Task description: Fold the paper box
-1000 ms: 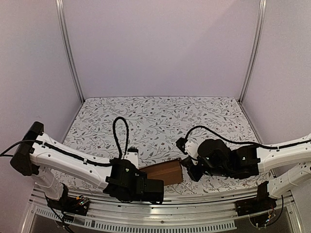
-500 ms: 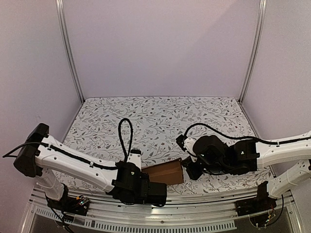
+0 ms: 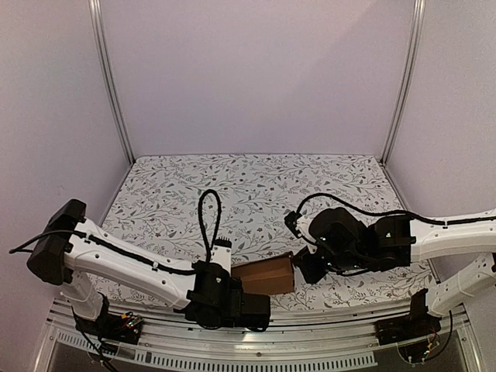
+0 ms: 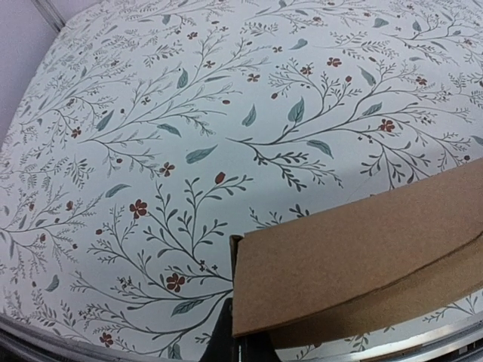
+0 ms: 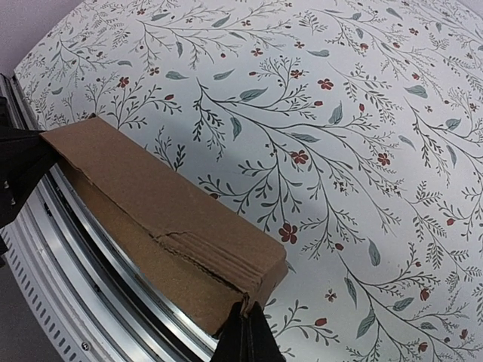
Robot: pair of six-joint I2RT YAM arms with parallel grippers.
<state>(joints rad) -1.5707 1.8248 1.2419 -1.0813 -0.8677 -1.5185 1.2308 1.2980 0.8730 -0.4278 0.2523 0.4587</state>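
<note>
- The plain brown cardboard paper box (image 3: 264, 275) already reads as a low oblong sleeve, with a top panel over a lower layer. I judge the folding to be far along: the body is formed, and the ends are left to square up or close.
- In the right wrist view, the corrugation at its right end looks rippled and a little crushed.
- The box lies between the two pairs of jaws, one pair at each short end.
- The left jaws are closed. The box's left corner sits right at their tips, and the box runs ahead and to the right of them. I cannot tell whether a thin layer is pinched there.
- The right jaws are closed too, their tips against the lower corner of the rippled end. The box stretches ahead and to the left of them.
- The next move likely calls for steady, even pressure from both ends, or for one pair to open and take a flap. A hard push could buckle the weak end further.
- Below and beyond the jaws is the white leaf-and-flower printed bench (image 3: 256, 186). The box sits at its near edge, along the aluminium rail (image 5: 75, 264). Whether it rests flat or is raised I cannot tell.
</note>
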